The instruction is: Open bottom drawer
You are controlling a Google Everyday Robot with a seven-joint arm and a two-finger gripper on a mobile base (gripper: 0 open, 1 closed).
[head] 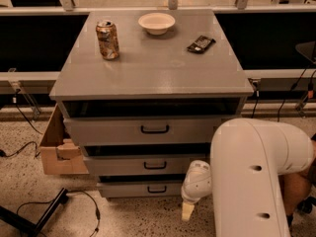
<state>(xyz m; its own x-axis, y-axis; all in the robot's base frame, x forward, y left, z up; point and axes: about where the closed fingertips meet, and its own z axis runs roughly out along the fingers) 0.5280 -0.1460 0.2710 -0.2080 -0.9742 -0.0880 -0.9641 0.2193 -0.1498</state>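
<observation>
The grey cabinet (148,73) has three drawers stacked in its front. The bottom drawer (128,189) is the narrowest and lowest, with a small black bar handle (156,188), and its front looks flush and closed. My gripper (188,210) hangs low near the floor, just right of the bottom drawer's front and below the level of its handle, not touching the handle. My white arm (252,181) fills the lower right and hides the cabinet's right lower corner.
The middle drawer (148,165) and top drawer (148,130) sit above. On the cabinet top stand a can (107,39), a white bowl (156,22) and a dark packet (201,44). A cardboard box (57,149) sits at the left; cables and a black bar (34,216) lie on the floor.
</observation>
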